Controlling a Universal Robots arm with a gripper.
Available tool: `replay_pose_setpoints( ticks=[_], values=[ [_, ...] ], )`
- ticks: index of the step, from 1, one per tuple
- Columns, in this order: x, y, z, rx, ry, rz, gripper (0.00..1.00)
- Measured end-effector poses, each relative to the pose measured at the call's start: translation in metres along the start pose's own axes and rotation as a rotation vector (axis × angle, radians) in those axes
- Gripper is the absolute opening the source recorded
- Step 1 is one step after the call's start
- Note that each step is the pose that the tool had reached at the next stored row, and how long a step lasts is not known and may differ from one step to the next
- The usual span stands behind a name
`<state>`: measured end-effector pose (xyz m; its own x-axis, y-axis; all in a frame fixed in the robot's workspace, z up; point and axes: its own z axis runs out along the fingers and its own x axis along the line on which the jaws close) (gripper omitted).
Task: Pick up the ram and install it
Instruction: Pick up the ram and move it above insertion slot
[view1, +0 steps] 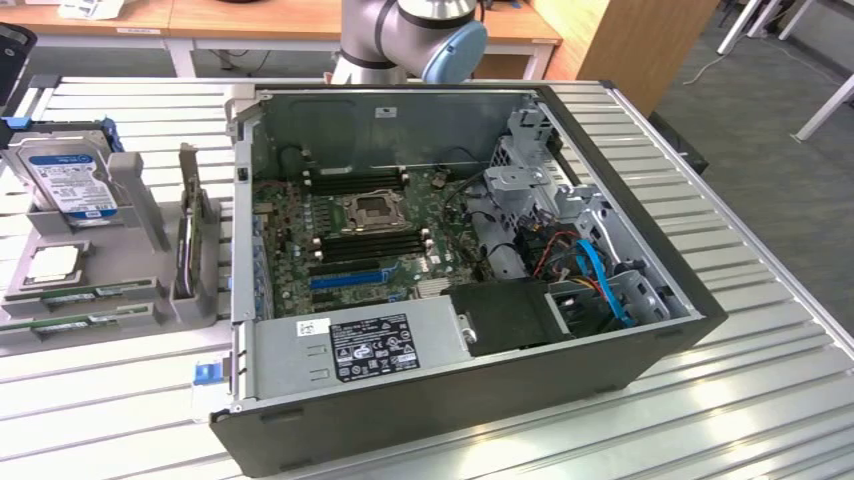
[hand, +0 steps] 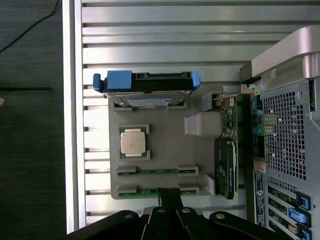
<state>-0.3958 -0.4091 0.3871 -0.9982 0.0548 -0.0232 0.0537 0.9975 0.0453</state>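
Ram (hand: 146, 191) lengthwise in its tray (hand: 167, 147) (level)

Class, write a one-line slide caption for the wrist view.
Shut gripper lined up with a ram stick in the grey parts holder beside the computer case.

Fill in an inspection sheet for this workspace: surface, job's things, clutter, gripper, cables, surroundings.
Surface: slatted metal table, carrying an open computer case and a gray holder.
Job's things: two ram sticks standing on edge in the holder; motherboard inside the case.
Clutter: hard drive, processor chip and an upright card, all in the holder.
Gripper: gripper shut, empty, above the holder, lined up over one ram stick.
Cables: blue cable inside the case; black cable on the floor.
Surroundings: wooden desks behind the robot arm.
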Motion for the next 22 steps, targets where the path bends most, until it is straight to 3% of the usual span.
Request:
replay_pose_setpoints(
  ticks=[22],
  values=[
    [0.0000, 0.0000, 0.0000, -0.0032, 0.0060, -0.134, 0.10]
  ],
)
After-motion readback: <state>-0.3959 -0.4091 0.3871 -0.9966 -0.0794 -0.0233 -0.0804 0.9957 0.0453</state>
